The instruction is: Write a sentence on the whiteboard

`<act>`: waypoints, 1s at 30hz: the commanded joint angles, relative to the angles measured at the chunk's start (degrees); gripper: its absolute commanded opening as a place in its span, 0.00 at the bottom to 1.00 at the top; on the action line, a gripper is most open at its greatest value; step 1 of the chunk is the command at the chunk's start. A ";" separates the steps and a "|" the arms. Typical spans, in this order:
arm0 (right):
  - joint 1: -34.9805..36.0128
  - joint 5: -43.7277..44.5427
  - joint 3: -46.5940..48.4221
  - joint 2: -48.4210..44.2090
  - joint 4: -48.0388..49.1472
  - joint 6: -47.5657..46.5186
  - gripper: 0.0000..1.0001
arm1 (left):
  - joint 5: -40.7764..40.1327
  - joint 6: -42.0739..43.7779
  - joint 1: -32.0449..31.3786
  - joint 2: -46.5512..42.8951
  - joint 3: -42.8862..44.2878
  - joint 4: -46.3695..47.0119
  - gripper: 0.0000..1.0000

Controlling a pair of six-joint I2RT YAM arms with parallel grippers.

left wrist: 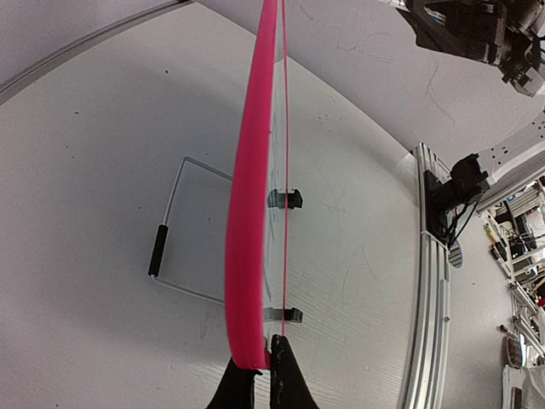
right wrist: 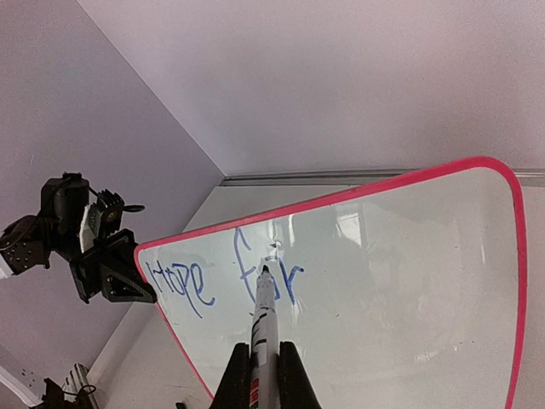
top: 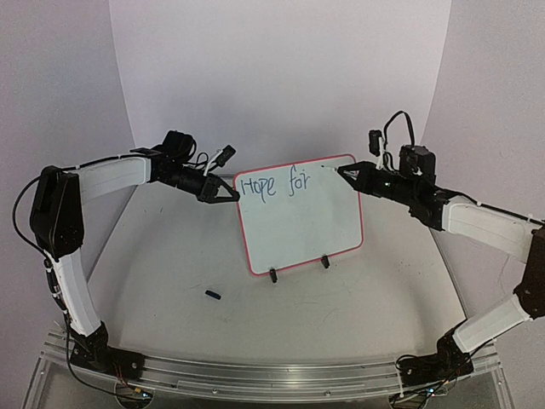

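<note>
1. Board position. I see the small rectangular whiteboard [top: 302, 226], white with rounded corners and a thin red-pink frame, standing upright near the middle of the white table [top: 162, 256]. Its written face is turned toward the near edge. It rests on two small black clip feet [top: 272, 274] at its lower edge. In the left wrist view the board [left wrist: 247, 213] appears edge-on, with a thin wire stand [left wrist: 174, 230] lying on the table behind it.

2. Writing. The blue handwritten sentence [top: 271, 187] reads "Hope for", in one line along the top of the board face, starting at the left.

3. Left arm. The left gripper [top: 232, 191] sits at the upper left corner of the board. In the left wrist view the left gripper [left wrist: 262, 362] has one finger on each side of the pink frame, and its jaws pinch that edge.

4. Right arm. The right gripper [top: 342, 171] hangs at the upper right part of the board. In the right wrist view the right gripper [right wrist: 260, 362] has its jaws clamped on a white-barrelled marker [right wrist: 262, 311]. The marker's dark tip is held off the board [right wrist: 383, 281], near the word "for".

5. Other items. A small black cylindrical piece [top: 213, 295] lies on the table, nearer than the board and to its left, well apart from the feet. An aluminium rail [top: 255, 373] runs along the near edge under both arm bases.
</note>
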 commanded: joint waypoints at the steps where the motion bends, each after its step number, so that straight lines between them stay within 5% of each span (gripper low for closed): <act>1: -2.44 -7.23 -0.23 -1.09 -0.25 -1.19 0.00 | -4.47 4.83 -2.27 0.59 -0.92 -7.17 0.00; 30: -7.61 -12.57 7.22 10.09 7.26 1.84 0.00 | -4.91 5.15 -2.73 0.47 -0.78 -7.61 0.00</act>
